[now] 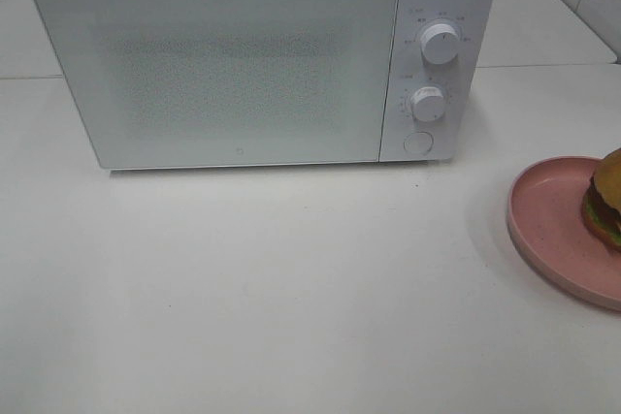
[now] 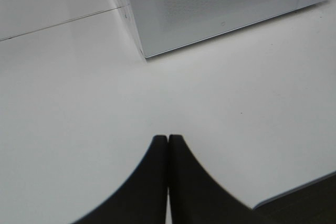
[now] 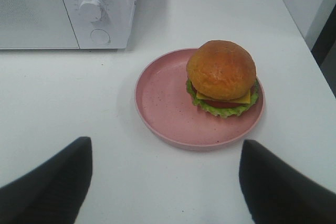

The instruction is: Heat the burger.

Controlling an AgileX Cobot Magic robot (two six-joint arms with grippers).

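Right gripper (image 3: 165, 174) hangs with its two dark fingers (image 3: 50, 182) spread wide apart, grasping nothing, above the white table (image 1: 291, 298) just short of the pink plate (image 3: 168, 108). Burger (image 3: 222, 77) sits upright on that plate, off-centre, toward the side of the plate away from the microwave (image 1: 223, 65); golden-brown bun on top, a yellow cheese corner, a red slice and green lettuce showing at its edge. Plate is round, pink, speckled, with a low rim, flat on the table. From the high camera only part of plate and burger shows, cut by the picture's edge. Microwave stands close to the plate, beyond it, white, door closed, its window patterned with fine dots. On the panel at the microwave's plate-side end: two round white knobs (image 1: 441, 44), one above the other, and a round button (image 1: 417, 143) under them. Left gripper (image 2: 168, 140) is clenched, its dark fingers pressed together with only a thin seam between, nothing in them, hovering over bare table near the microwave's corner farthest from the plate. Neither gripper touches burger, plate or microwave.
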